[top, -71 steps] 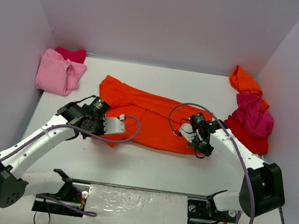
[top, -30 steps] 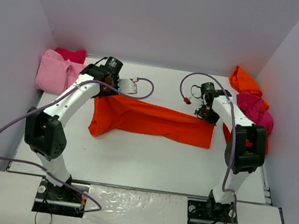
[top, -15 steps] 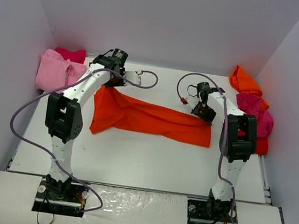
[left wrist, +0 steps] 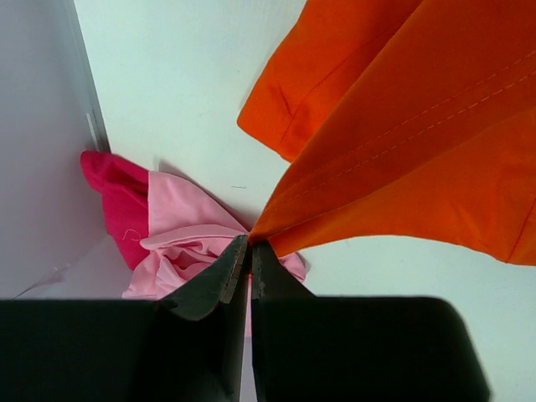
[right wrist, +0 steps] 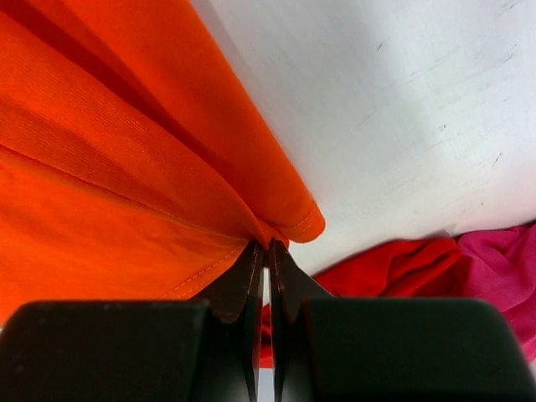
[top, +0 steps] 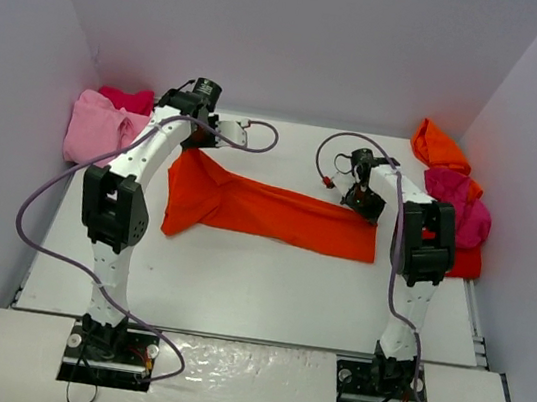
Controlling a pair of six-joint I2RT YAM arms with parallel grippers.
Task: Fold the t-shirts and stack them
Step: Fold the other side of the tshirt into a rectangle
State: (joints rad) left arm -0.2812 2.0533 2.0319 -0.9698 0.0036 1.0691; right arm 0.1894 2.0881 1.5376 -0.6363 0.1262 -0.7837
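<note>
Our left gripper (left wrist: 249,243) is clenched on one corner of the orange-red t-shirt (top: 276,217), with cloth fanning out from its pinched tips. Just beyond those tips lies a crumpled light pink tee (left wrist: 184,226). A dark pink tee (left wrist: 117,201) sits behind it against the left wall (left wrist: 42,126). This heap is close beside the gripper but apart from the held cloth.

Our right gripper (right wrist: 266,244) is clamped the same way on the opposite corner, at a rolled hem. Just past its tips we see a red tee (right wrist: 385,264) touching a bunched magenta tee (right wrist: 494,260). An orange tee (top: 439,144) lies farther out, in the back right corner.

The orange-red t-shirt spans between the two grippers as a long band across the white table (top: 255,290). It is wider and more draped at the left gripper's end and squarer at the right. Long folds run along its length, and a double-stitched hem shows near the left gripper. Its lower edge rests on the table.
</note>
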